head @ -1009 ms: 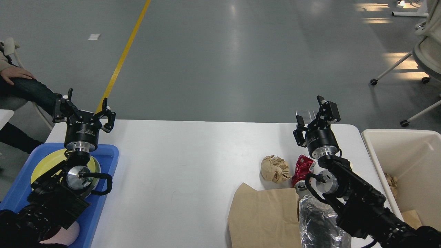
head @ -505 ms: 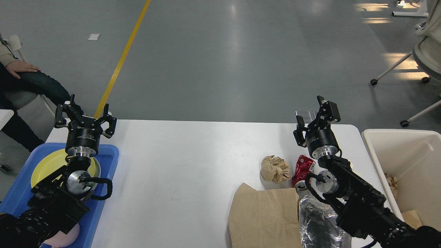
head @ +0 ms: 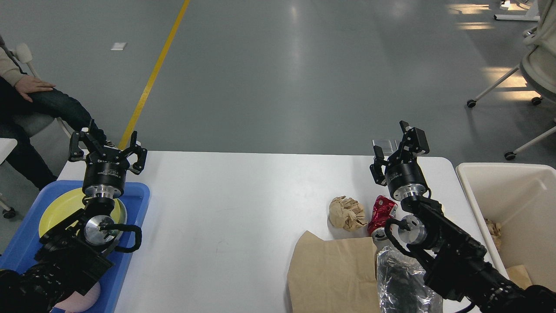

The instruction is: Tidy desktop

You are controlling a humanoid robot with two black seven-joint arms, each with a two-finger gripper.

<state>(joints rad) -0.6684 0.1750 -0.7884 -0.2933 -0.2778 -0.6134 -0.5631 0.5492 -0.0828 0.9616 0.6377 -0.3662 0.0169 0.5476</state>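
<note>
The white desktop (head: pixel 243 204) fills the middle of the head view. On its right part lie a crumpled brown paper ball (head: pixel 346 212), a crushed red can (head: pixel 382 214), a flat brown paper bag (head: pixel 332 271) and a crumpled silver foil wrapper (head: pixel 402 282). My left gripper (head: pixel 107 147) is open and empty above the far end of the blue tray (head: pixel 134 204). My right gripper (head: pixel 398 145) is open and empty, raised behind the red can.
The blue tray at the left holds a yellow plate (head: pixel 58 208) and a pink dish (head: pixel 84 298). A cream-white deep bin (head: pixel 512 204) with brown scraps stands at the right. A seated person (head: pixel 30 100) is at the far left; chairs (head: pixel 534 74) stand far right.
My left gripper has stayed almost still over the tray's far end. The right arm has not moved. The seated person shifted.
</note>
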